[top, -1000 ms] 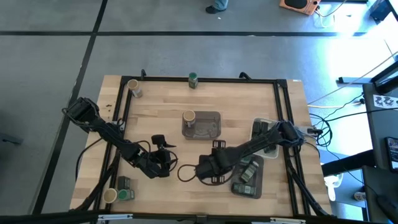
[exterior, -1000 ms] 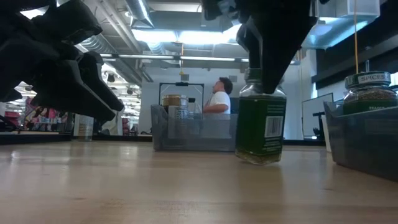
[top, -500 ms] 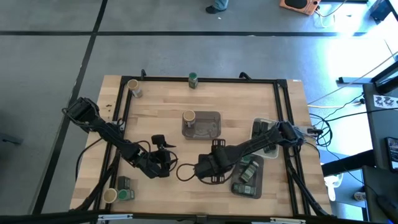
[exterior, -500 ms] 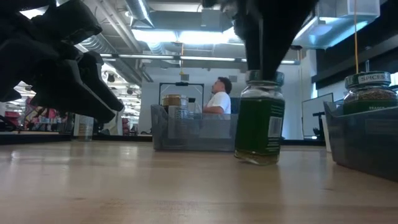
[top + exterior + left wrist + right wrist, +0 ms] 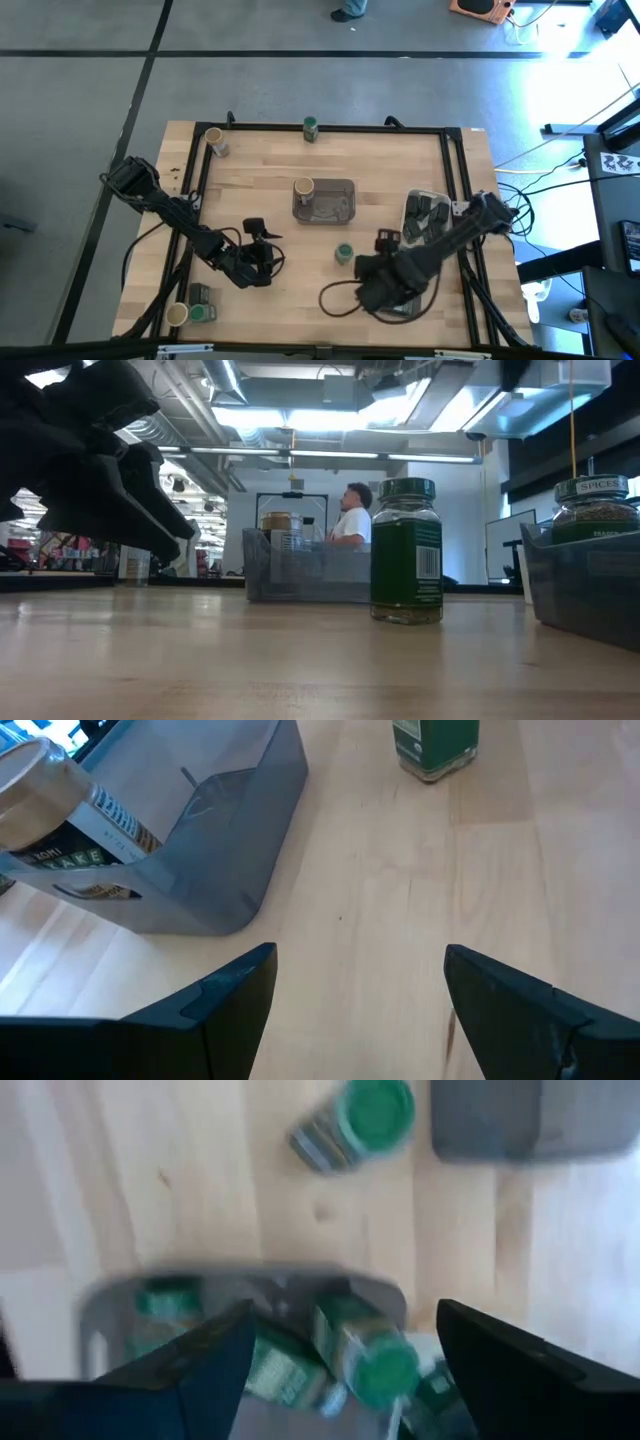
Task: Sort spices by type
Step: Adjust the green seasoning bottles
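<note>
The right arm is hiding most of the grey tray (image 5: 413,307) from above. In the right wrist view blur is smearing the green-lidded jars (image 5: 360,1360), leaving labels unreadable. The left wrist frame is cutting off the standing jar's (image 5: 436,745) lid.

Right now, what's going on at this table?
Spice sorting, mid-run. A green-lidded jar stands upright and free on the bare wood near the middle of the table. The right gripper is over the near-right tray of green-lidded jars, jaws open, holding nothing. The left gripper hovers open and empty left of centre. A tan-lidded jar sits in the centre tray.
</note>
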`<control>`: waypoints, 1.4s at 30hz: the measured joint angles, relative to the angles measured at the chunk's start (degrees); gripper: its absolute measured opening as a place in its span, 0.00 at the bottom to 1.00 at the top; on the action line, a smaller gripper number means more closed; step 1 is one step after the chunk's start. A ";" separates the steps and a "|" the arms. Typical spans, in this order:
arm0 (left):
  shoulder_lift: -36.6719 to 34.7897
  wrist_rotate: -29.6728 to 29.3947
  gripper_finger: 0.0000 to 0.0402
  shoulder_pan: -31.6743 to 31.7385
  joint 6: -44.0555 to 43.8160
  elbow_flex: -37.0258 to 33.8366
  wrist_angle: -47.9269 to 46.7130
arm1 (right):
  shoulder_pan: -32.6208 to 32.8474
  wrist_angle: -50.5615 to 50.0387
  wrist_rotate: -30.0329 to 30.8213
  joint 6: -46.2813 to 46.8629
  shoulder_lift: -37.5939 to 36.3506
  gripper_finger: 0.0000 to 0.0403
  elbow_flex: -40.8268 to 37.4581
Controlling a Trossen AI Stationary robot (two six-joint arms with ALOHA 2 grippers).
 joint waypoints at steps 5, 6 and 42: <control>0.00 1.20 0.71 -0.02 -0.40 0.00 -0.11 | 1.09 -0.46 -0.06 4.89 -6.69 0.74 -9.58; 0.00 1.26 0.71 -0.01 -0.38 0.00 -0.17 | 1.22 -0.44 -0.10 5.90 -8.14 0.74 -11.78; 0.00 1.22 0.71 0.98 -0.73 0.00 -1.28 | -2.40 25.24 -4.72 4.06 -17.70 0.73 -43.11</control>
